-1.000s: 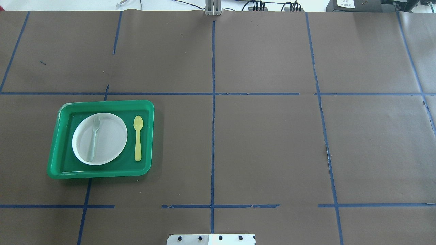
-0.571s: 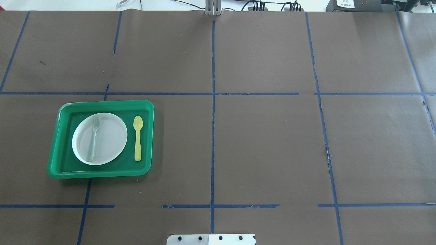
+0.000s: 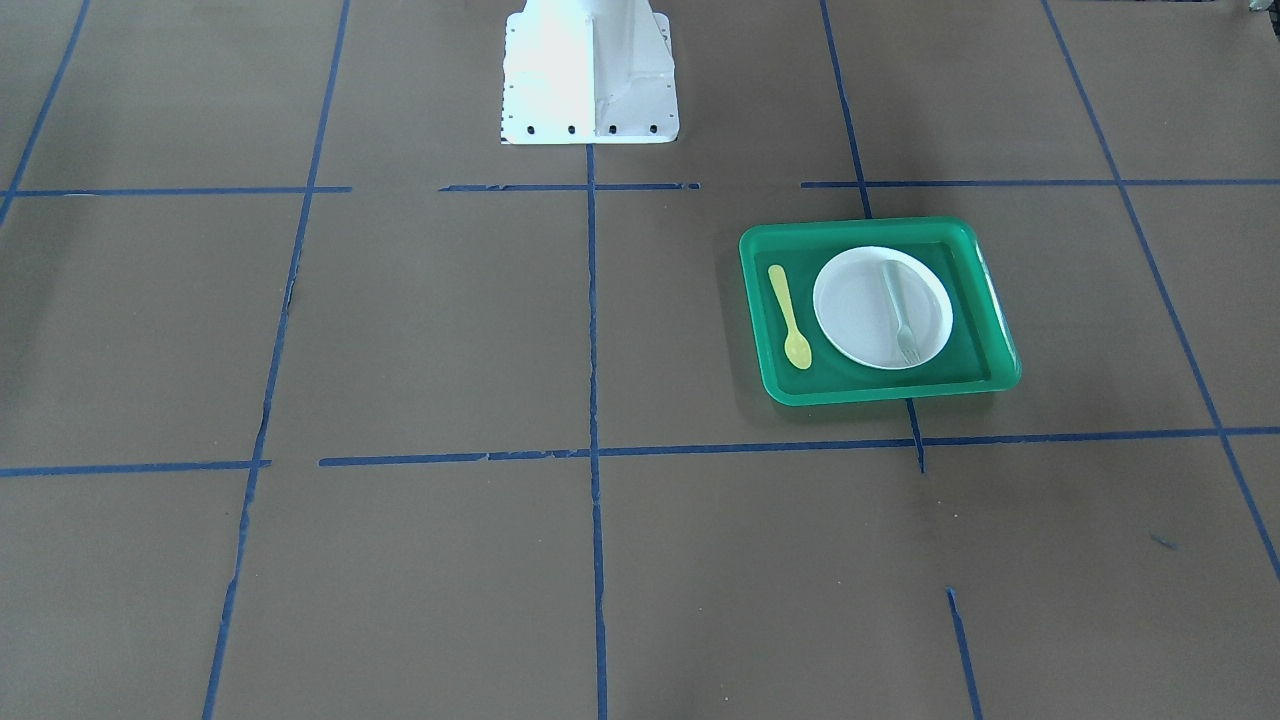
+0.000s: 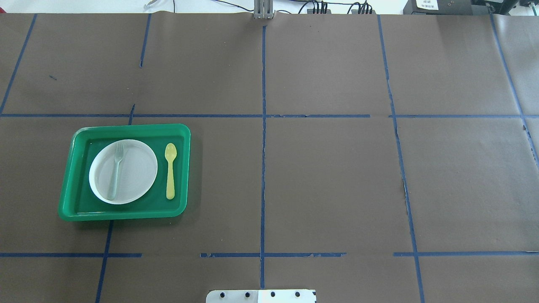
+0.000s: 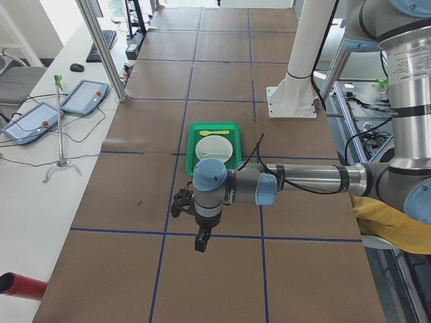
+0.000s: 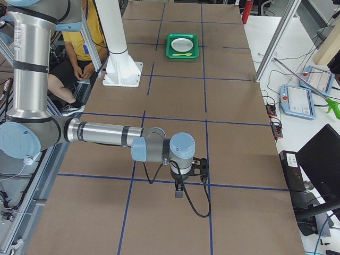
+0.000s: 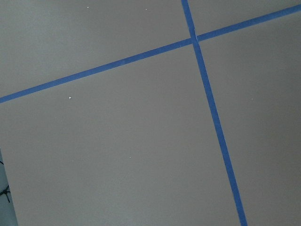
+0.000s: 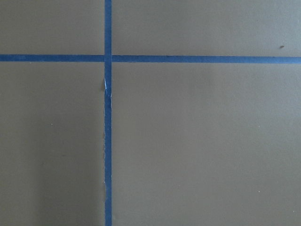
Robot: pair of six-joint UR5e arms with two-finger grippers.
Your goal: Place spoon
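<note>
The pale-yellow spoon (image 4: 170,170) lies flat in the green tray (image 4: 126,128), just right of the white plate (image 4: 134,172). A translucent fork (image 4: 116,170) rests on the plate. The spoon also shows in the front view (image 3: 789,316), beside the plate (image 3: 855,310) in the tray (image 3: 880,392). My left gripper (image 5: 202,241) shows only in the exterior left view, pointing down over bare table, far from the tray (image 5: 192,141). My right gripper (image 6: 179,190) shows only in the exterior right view, at the opposite end from the tray (image 6: 183,36). I cannot tell if either is open or shut.
The table is brown paper with blue tape lines. The white robot pedestal (image 3: 588,70) stands at the table's robot-side edge. Tablets (image 5: 84,96) and a metal stand (image 5: 60,121) sit on a side bench. A person in yellow (image 6: 79,37) sits behind the robot.
</note>
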